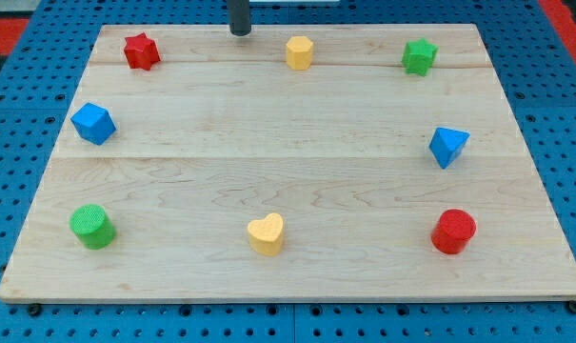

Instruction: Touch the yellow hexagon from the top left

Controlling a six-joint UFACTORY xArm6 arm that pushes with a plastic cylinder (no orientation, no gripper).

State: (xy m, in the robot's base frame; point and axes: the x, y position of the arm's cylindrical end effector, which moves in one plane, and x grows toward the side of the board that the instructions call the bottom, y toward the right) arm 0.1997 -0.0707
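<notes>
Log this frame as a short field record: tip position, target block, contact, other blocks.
tip: my tip at the view's top edge of the board
target: yellow hexagon, to the tip's right and slightly lower
contact: none, a gap shows
top row: red star, green star
middle: blue cube, blue triangular block
bottom row: green cylinder, yellow heart, red cylinder

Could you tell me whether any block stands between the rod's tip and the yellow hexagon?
Nothing visible does. My tip sits at the board's top edge, up and to the view's left of the yellow hexagon, with only bare wood between them.
</notes>
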